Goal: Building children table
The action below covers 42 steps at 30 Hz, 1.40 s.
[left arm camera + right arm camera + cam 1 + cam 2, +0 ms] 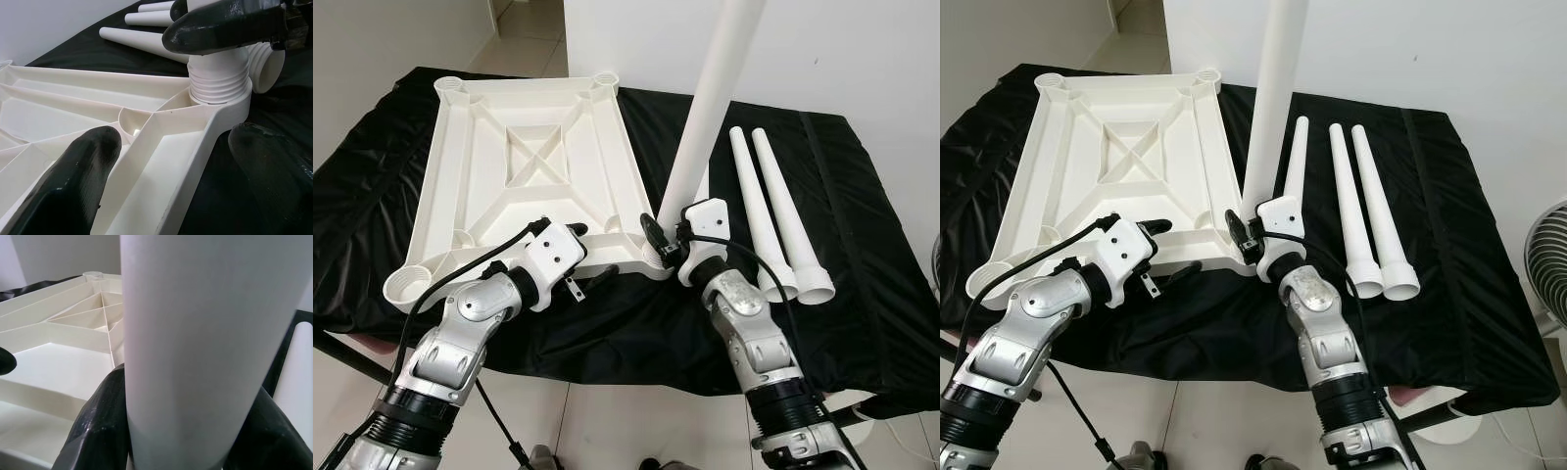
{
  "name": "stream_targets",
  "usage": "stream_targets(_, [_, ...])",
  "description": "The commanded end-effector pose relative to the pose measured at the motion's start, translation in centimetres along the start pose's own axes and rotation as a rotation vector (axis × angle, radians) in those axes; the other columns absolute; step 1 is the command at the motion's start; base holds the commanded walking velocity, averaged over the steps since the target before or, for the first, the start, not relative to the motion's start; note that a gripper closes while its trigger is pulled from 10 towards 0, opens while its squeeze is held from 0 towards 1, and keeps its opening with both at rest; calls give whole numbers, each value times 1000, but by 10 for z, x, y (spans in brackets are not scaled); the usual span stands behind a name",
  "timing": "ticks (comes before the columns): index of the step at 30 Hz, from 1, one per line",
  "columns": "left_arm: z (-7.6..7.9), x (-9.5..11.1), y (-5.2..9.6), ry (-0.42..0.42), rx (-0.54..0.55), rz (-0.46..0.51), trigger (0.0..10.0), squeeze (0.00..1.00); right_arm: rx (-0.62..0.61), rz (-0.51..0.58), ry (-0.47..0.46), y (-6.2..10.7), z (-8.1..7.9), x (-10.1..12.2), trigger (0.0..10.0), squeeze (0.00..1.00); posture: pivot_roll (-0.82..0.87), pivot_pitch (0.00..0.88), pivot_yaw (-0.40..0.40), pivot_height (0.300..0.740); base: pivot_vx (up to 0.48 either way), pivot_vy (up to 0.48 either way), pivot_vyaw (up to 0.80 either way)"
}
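Tabletop [533,162], white plastic, lies upside down on the black-covered bench [862,245]. An upright leg [710,108] stands in its near right corner socket, threaded end seated. Right gripper [668,238] closed around that leg near its base. Left gripper [579,257] open, fingers [73,181] straddling the tabletop's near edge rim. Three loose legs [1361,211] lie side by side on the bench right of the tabletop.

Home: tiled floor [607,421], fan [1542,255]

Upright table leg's [717,88] top beyond the frame; fan [1549,257] at the edge.
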State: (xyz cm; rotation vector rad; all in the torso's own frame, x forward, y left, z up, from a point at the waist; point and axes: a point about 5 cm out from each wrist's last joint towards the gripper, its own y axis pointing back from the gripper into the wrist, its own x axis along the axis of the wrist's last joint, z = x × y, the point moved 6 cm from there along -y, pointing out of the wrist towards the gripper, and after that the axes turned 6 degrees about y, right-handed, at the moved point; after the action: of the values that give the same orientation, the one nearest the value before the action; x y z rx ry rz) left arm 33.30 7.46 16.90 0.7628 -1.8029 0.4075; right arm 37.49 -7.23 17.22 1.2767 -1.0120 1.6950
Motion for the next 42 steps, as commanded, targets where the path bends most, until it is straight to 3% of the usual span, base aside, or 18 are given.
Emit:
stream_targets(1, [4, 1, 0, -1, -24, 0, 10000, 0, -79, -226, -47, 17, 8, -60, 10000, 0, 219, 131, -19, 740, 0, 0, 0])
stream_targets(6, [4, 1, 0, 0, -20, 3, 10000, 0, -250, -195, -87, 7, 10, -53, 10000, 0, 226, 122, -29, 740, 0, 0, 0])
stream_targets(9, [5, 2, -1, -1, -20, 5, 10000, 0, -292, -195, -102, 1, 6, -51, 10000, 0, 231, 116, -35, 740, 0, 0, 0])
stream_targets(19, [5, 4, 0, -4, -12, 11, 10000, 0, -278, -173, -67, -12, -13, -45, 10000, 0, 243, 108, -47, 740, 0, 0, 0])
stream_targets(35, [5, 2, 2, -1, -1, 7, 10000, 0, -240, -71, -73, 7, -13, -50, 10000, 0, 241, 109, -54, 740, 0, 0, 0])
stream_targets(42, [6, 3, 0, -1, -12, 10, 10000, 0, -260, -105, -70, 12, -6, -60, 10000, 0, 233, 109, -46, 740, 0, 0, 0])
